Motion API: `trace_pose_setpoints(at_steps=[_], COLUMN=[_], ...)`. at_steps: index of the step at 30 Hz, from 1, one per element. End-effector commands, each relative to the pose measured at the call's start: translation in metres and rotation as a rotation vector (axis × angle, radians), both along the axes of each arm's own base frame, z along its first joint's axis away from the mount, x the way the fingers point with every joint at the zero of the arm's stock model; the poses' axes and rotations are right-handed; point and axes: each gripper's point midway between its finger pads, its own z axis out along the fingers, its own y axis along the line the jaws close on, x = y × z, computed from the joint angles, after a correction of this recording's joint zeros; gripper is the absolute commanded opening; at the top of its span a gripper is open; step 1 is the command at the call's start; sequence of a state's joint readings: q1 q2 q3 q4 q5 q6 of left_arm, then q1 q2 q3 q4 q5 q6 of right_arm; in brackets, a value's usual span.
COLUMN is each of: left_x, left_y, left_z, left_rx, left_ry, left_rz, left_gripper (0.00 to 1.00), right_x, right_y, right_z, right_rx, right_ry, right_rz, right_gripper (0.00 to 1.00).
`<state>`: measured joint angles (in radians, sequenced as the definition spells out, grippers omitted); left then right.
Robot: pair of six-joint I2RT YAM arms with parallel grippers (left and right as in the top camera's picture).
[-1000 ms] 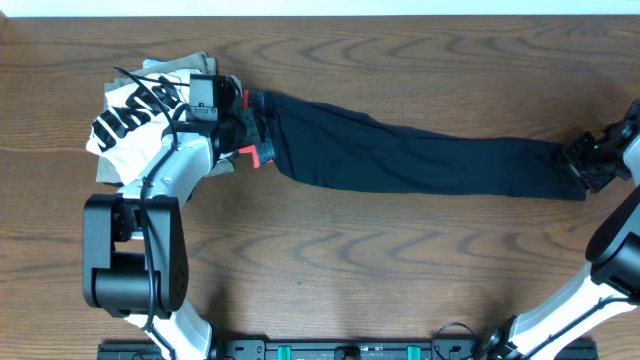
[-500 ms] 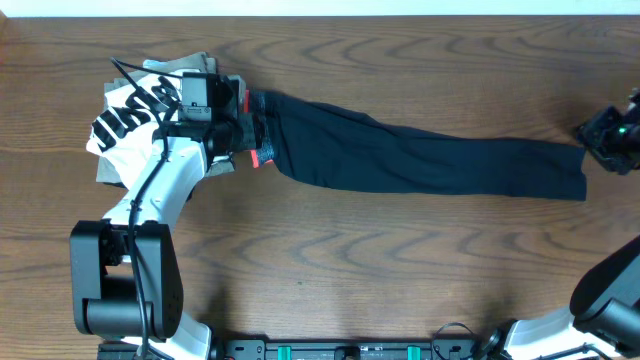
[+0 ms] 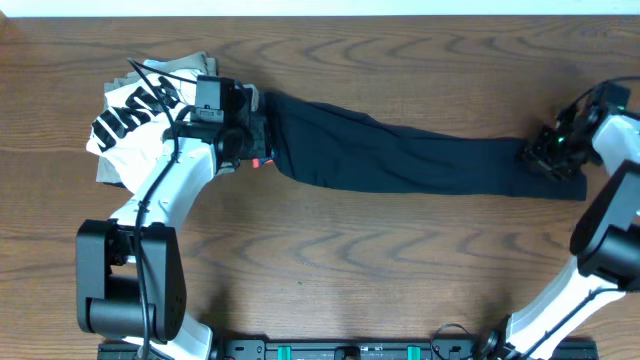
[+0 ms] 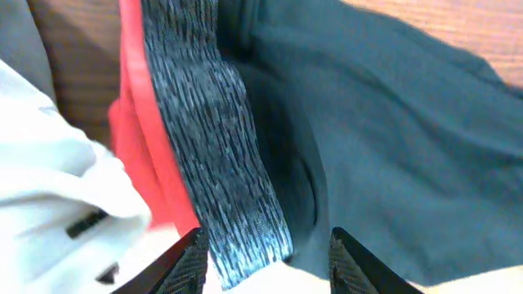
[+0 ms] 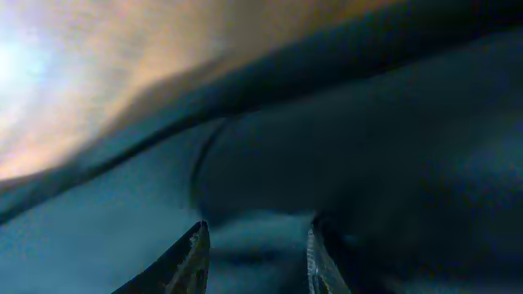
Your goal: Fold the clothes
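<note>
"What were the two arms doing?"

"The left gripper [image 4: 265, 249] hovered above the waist end. Its jaws stood apart, with the grey waistband [image 4: 221, 139] and its coral edge lying below the fingers, not squeezed."

"And the other one?"

"The right gripper [image 3: 545, 150] sat on the ankle end, fingers parted over black cloth. I couldn't tell whether they pinched any."

"Where were the clothes?"

"The black pants [image 3: 400, 155] lay stretched out across the middle of the wooden table [image 3: 350, 260], waist to the left and legs to the right. Farther off at the left, a white shirt [image 3: 125, 120] with black lettering lay on a khaki garment [image 3: 105, 172], just beside the waistband."
</note>
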<state>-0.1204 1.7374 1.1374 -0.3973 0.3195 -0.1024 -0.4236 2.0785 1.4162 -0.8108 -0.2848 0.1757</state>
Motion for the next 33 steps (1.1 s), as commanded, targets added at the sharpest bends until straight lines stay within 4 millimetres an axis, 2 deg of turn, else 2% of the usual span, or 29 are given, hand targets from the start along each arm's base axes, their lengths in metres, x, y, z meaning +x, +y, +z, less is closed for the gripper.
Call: trace_pose_setpoints(at_steps=[1,6,13,16,20,27,31,33], left_x=[-0.007,-0.018,-0.030,-0.031,-0.032,-0.029,-0.032,-0.029], left_y=[-0.005,-0.004,-0.003,-0.006,-0.018,-0.041,-0.061,-0.065], left_z=[-0.001,-0.006,-0.011,-0.011,-0.010,-0.011,-0.013,-0.015], left_rx=[-0.002,0.004,0.010,0.010,0.016,0.024,-0.083,-0.101], left_ry=[0.016,0.067,0.119,0.121,0.107,0.062,0.082,0.077], left_rz=[-0.029,-0.030,-0.030,-0.040,-0.081,-0.165,-0.205,-0.211], left_gripper=[0.49,0.49,0.48,0.48,0.48,0.48,0.48,0.48], right_x=[-0.005,-0.009,-0.021,-0.027,-0.035,-0.029,-0.030,-0.030], right_y=[-0.001,-0.039,-0.103,-0.123,-0.130,-0.121,-0.119,-0.119], right_z=[-0.019,-0.025,-0.012,-0.006,-0.004,-0.004,-0.004,-0.004], right_rx=[-0.003,-0.121,-0.183,-0.189,-0.186,-0.165,-0.163,-0.162], right_ry=[0.031,0.050,0.020,0.014,0.022,0.010,0.014,0.015], right_rz=[0.028,-0.021,-0.117,-0.165,-0.155,-0.139,-0.136,-0.136], right_gripper=[0.38,0.38,0.38,0.38,0.38,0.38,0.39,0.38])
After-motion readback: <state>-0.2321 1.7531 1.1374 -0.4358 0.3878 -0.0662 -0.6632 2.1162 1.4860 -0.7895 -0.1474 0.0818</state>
